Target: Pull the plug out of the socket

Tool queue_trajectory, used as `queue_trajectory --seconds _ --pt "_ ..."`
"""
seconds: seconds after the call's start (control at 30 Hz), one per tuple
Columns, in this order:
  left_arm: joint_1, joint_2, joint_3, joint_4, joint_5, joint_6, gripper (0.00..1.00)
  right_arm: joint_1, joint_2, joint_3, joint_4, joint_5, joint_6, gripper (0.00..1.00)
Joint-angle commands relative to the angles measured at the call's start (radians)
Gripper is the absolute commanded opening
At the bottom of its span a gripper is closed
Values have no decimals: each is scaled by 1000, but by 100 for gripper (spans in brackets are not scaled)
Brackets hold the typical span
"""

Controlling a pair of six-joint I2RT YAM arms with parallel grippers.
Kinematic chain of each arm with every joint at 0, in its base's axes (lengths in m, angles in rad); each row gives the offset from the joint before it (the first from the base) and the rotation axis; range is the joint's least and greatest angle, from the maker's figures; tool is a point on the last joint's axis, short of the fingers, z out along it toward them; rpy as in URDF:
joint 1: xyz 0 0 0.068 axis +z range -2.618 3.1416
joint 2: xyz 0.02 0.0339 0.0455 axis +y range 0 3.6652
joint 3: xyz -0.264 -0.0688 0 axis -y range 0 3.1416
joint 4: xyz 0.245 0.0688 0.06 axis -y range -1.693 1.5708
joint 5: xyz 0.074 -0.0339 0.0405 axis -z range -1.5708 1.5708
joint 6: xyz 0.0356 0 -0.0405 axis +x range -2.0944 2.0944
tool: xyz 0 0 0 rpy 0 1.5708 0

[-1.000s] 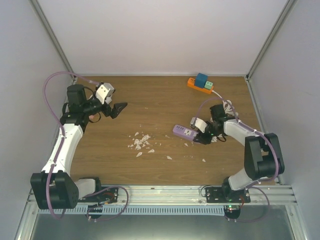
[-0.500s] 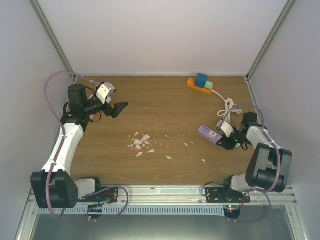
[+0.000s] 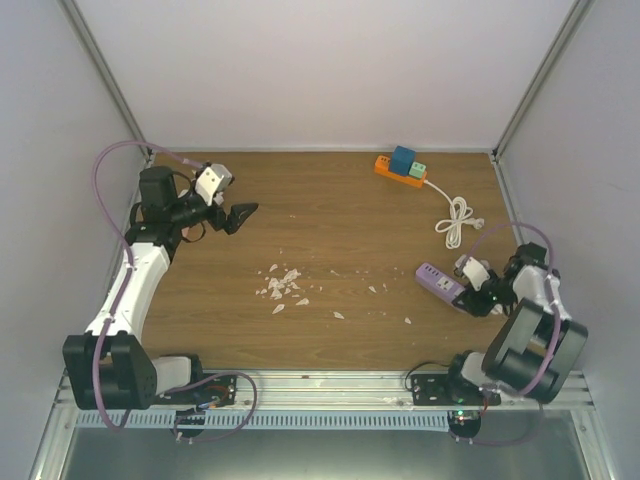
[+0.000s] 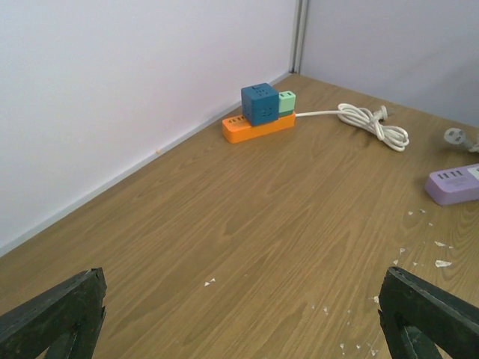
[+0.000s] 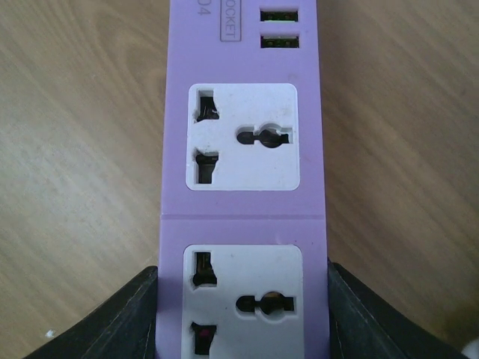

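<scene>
Right pincer (image 5: pixel 242 314) is clamping the end of the purple power strip (image 5: pixel 243 112); left pincer (image 4: pixel 241 299) is hanging apart, well away from the strip. Unbraced, the strip could be twisting loose under any pull.

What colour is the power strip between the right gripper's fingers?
The power strip is lilac purple with white socket faces; clearest in the right wrist view.
</scene>
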Motion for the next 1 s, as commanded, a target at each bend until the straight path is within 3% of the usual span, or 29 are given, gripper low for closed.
queue_trajectory --seconds 0.0,0.2,0.5,0.7,0.77,0.97 --pt "-14 20 -9 65 21 -15 99 -12 150 144 36 -98 -14 34" --pt "-17 -1 -20 55 -8 5 99 10 339 319 0 -171 -60 35" --pt "-19 26 6 55 -2 -7 99 42 390 325 58 -143 -113 42" --pt "-18 35 14 58 -7 1 99 99 336 258 83 -140 -111 55" --pt "-19 39 12 55 -2 1 99 119 323 250 91 -140 -97 64" --pt "-18 18 1 38 -6 16 99 132 310 360 -52 -213 -96 77"
